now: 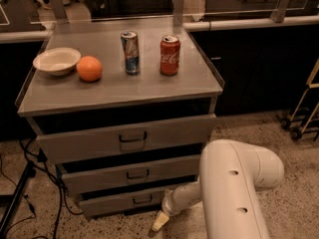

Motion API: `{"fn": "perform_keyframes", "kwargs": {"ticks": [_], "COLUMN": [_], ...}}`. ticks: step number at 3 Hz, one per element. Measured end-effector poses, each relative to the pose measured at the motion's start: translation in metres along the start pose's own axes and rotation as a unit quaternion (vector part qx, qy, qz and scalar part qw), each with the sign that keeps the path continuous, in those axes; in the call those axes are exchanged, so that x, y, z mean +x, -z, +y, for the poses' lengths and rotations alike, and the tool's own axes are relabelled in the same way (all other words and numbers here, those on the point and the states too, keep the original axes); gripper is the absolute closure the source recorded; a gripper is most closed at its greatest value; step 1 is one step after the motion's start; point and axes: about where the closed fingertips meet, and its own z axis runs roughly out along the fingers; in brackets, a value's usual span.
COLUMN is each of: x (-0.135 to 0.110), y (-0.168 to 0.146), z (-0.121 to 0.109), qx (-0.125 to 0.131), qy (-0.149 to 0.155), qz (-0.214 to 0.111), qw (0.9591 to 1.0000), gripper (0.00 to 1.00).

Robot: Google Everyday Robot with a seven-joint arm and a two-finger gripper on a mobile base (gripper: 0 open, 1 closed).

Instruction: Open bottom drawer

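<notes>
The bottom drawer is the slimmest grey front at the foot of the metal cabinet, with a small dark loop handle. It stands slightly out, a dark gap above it. My gripper hangs low near the floor, just right of and below the handle, at the end of my white arm. It is close to the drawer's lower edge, and I cannot tell if it touches it.
The middle drawer and tall top drawer sit above. On the cabinet top stand a white bowl, an orange, a blue can and a red cola can. Cables lie at the left; a cart stands right.
</notes>
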Motion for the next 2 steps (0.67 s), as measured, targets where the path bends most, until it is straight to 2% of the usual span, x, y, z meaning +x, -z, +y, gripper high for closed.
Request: {"fn": "perform_keyframes", "kwargs": {"ticks": [1, 2], "x": [0.001, -0.013], "y": [-0.010, 0.000], "z": [-0.014, -0.045], "qx": [0.009, 0.040], "qy": [0.008, 0.030], "qz": [0.007, 0.009], "qw": [0.9999, 0.9987], "gripper": [0.00, 0.00]}}
